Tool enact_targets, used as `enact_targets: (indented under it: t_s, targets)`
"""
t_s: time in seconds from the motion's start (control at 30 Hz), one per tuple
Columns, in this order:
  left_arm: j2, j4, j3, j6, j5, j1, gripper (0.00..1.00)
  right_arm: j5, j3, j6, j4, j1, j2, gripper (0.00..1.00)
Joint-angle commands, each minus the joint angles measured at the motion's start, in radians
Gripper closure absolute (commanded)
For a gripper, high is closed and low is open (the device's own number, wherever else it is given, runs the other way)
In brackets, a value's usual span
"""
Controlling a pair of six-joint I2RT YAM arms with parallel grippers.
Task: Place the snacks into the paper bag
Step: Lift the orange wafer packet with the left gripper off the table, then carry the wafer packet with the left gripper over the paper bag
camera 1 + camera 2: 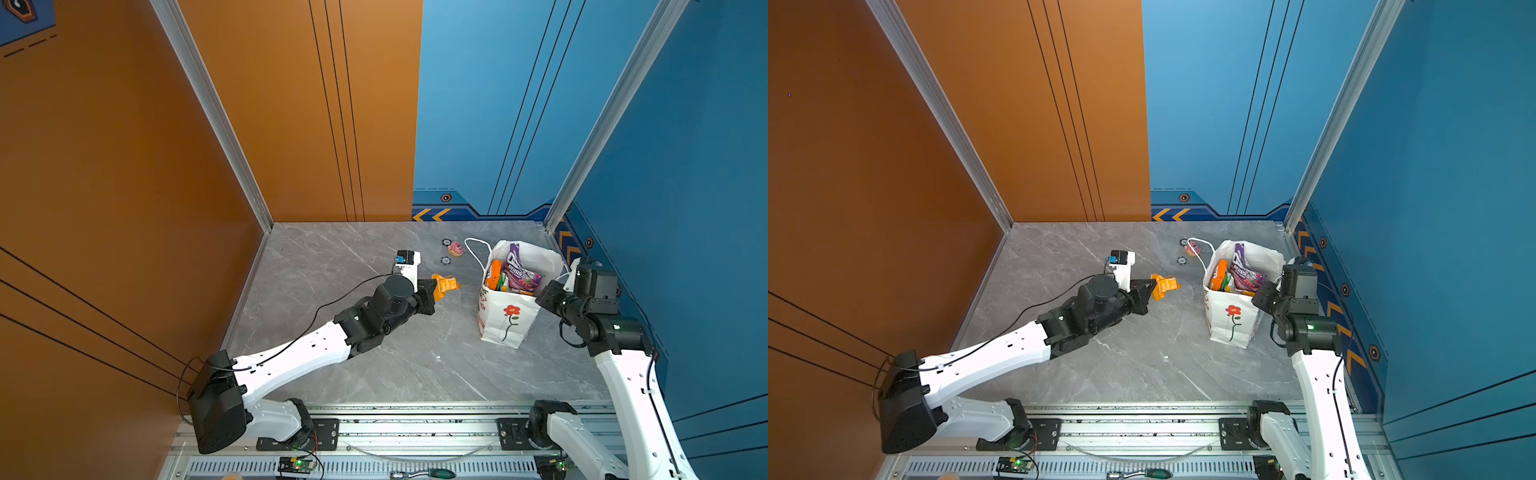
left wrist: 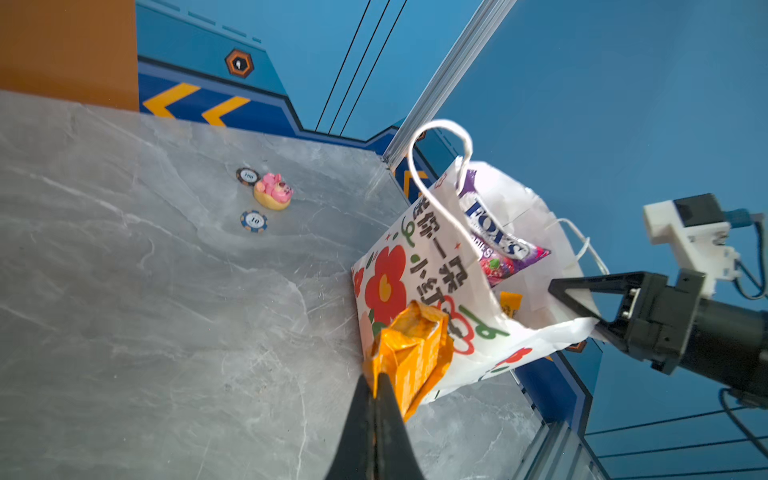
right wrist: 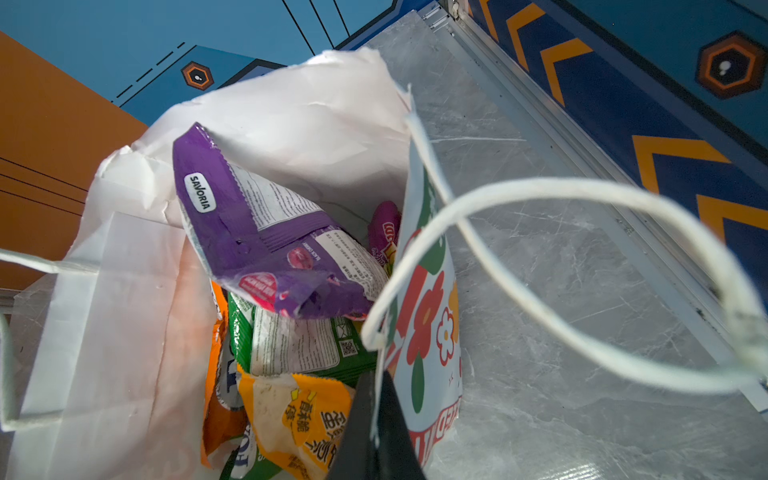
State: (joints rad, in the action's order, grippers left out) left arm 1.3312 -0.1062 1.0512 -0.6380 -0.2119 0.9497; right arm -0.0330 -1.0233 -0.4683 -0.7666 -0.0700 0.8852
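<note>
As left jaws pinch orange packet [image 1: 445,286], right jaws grip paper bag [image 1: 498,328]

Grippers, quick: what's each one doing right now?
Left gripper: closed, holding the orange packet.
Right gripper: closed, pinching the rim of the paper bag.

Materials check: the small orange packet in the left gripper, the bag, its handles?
orange packet: likely glossy plastic film; crinkled, with shiny highlights.
paper bag: matte white paper; sharp creases, ragged rim.
handles: white cord with a fuzzy surface; fibre unclear.
</note>
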Motion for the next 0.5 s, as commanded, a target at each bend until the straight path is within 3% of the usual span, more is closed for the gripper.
enact_targets:
  t_s: [0.0,0.17,0.47]
  targets:
    - [-0.008,0.044,0.068,0.075,-0.028,-0.002,1.0,-0.004,0.003,0.012,-0.016,0.002,-0.018,1.0]
    - [0.034,0.073,0.172,0.123,-0.02,0.007,1.0,-0.005,0.002,0.015,-0.019,0.003,-0.019,1.0]
    - [0.248,0.314,0.524,0.2,0.018,0.035,1.0,-0.007,0.004,0.014,-0.016,0.004,-0.02,1.0]
